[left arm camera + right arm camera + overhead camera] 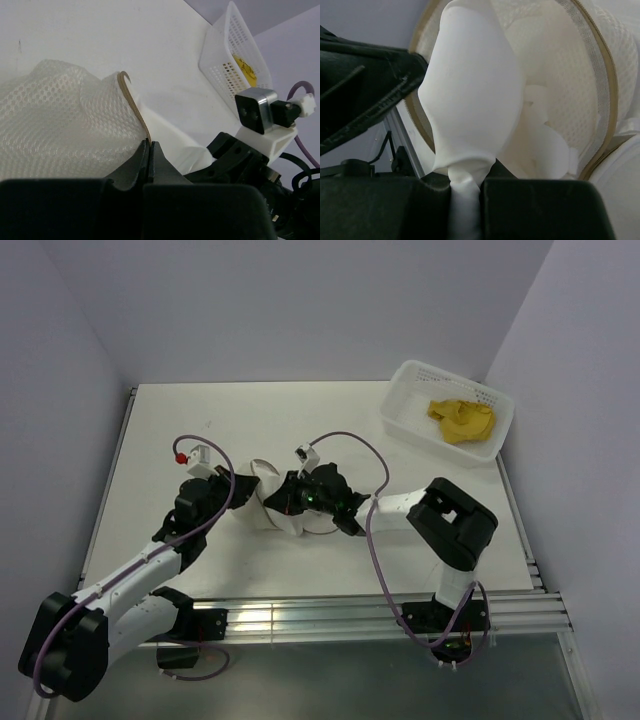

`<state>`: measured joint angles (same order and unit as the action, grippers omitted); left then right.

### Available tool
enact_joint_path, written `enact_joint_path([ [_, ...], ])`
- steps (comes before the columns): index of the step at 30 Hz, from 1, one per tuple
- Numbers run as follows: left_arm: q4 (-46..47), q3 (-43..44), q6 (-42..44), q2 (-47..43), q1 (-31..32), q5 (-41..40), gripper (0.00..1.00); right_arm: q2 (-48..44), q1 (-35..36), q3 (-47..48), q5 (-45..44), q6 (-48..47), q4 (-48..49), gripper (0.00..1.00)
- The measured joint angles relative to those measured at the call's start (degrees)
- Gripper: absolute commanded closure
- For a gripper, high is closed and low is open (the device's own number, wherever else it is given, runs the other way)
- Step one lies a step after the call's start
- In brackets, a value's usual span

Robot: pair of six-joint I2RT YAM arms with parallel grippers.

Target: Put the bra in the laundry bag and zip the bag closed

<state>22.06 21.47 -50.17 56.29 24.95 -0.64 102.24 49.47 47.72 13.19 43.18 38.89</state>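
Note:
The laundry bag [268,502], cream-white mesh, lies at the table's middle between both grippers. My left gripper [238,504] is shut on its tan zip rim [135,107], the mesh [55,120] bulging to the left of the fingertips [150,142]. My right gripper [296,504] is shut on a smooth white padded bra cup [470,90] that stands up in front of the bag's open round mouth [600,90]; more white padding lies inside [545,145]. A mustard-yellow cloth [462,420] lies in the basket, far from both grippers, and shows through the basket's wall in the left wrist view [245,70].
The white perforated plastic basket [400,405] stands at the table's back right corner, also in the left wrist view [220,55]. Walls close the table on three sides. A metal rail runs along the near edge [330,615]. The arms nearly meet over the bag.

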Motion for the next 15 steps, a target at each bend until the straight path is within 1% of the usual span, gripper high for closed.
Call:
enact_joint_path([
  [3,0.63,0.2,0.17,0.33,0.0,0.24,1.0,0.46,0.17,0.63,0.07,-0.26,-2.51,1.0],
  [9,1.77,0.07,1.36,-0.15,0.0,1.38,1.0,2.27,0.17,6.43,-0.04,-1.84,-11.04,1.0],
  [15,6.25,-3.1,1.14,-1.95,0.74,5.07,1.0,2.27,0.55,10.56,-1.57,-3.52,-18.95,1.0],
])
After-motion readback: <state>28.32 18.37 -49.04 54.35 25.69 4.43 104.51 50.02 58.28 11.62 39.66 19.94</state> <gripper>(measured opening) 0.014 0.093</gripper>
